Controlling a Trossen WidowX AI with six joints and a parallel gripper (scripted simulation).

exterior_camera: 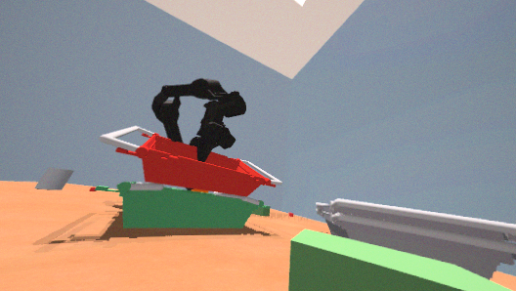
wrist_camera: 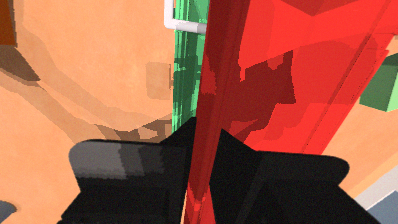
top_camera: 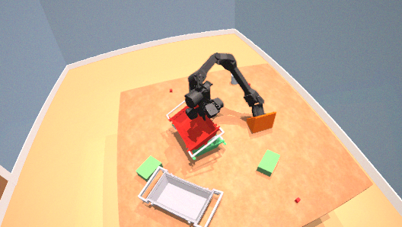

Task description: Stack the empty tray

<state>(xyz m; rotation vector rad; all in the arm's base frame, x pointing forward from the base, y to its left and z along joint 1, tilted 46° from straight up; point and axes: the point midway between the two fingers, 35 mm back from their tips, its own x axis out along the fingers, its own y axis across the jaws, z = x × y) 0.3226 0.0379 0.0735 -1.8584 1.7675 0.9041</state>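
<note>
Fingers of one gripper (top_camera: 201, 117) (exterior_camera: 201, 157) (wrist_camera: 199, 122) clamp one wall of one red tray (top_camera: 192, 131) (exterior_camera: 195, 171) (wrist_camera: 320, 65), tilted above one green tray (exterior_camera: 183, 210) (top_camera: 207, 149) (wrist_camera: 184, 95), while one grey tray (top_camera: 183, 198) (exterior_camera: 415, 244) and two green blocks (top_camera: 269, 162) (exterior_camera: 381, 266) stand apart from them.

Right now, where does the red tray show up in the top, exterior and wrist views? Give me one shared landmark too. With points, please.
Top: the red tray (top_camera: 193, 127) (exterior_camera: 195, 171) (wrist_camera: 340, 90) is near the middle, under the arm.
Exterior: left of centre, tilted, above the green tray.
Wrist: from the centre to the upper right, its wall between the fingers.
Shared landmark: the green tray (top_camera: 208, 149) (exterior_camera: 183, 210) (wrist_camera: 186, 95) beneath it.
</note>
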